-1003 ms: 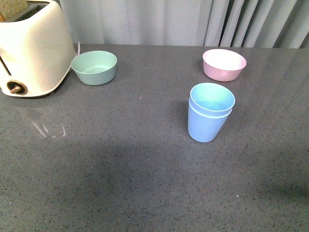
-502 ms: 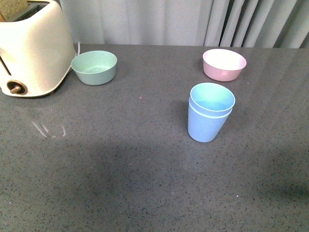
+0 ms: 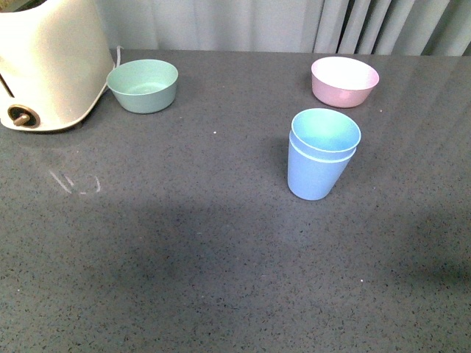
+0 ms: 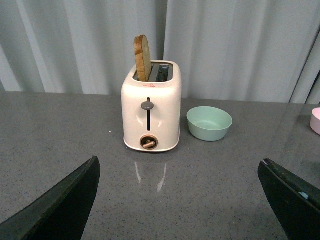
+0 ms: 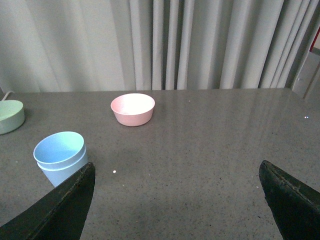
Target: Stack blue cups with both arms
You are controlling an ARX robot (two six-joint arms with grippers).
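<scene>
The two blue cups [image 3: 320,158] stand upright on the grey table, one nested inside the other, right of centre in the front view. The stack also shows in the right wrist view [image 5: 61,156], beside one finger. Neither arm shows in the front view. My left gripper [image 4: 180,200] is open and empty, with bare table between its fingers, facing the toaster. My right gripper [image 5: 177,202] is open and empty, with the cup stack off to one side of it.
A cream-white toaster [image 3: 48,66] with a slice of bread in it [image 4: 142,57] stands at the far left. A mint-green bowl [image 3: 143,85] sits next to it. A pink bowl [image 3: 344,81] sits behind the cups. Grey curtains hang behind the table.
The front view has shifted a little, so everything sits slightly higher in the frame. The nested cups and the bowls have not moved on the table.
</scene>
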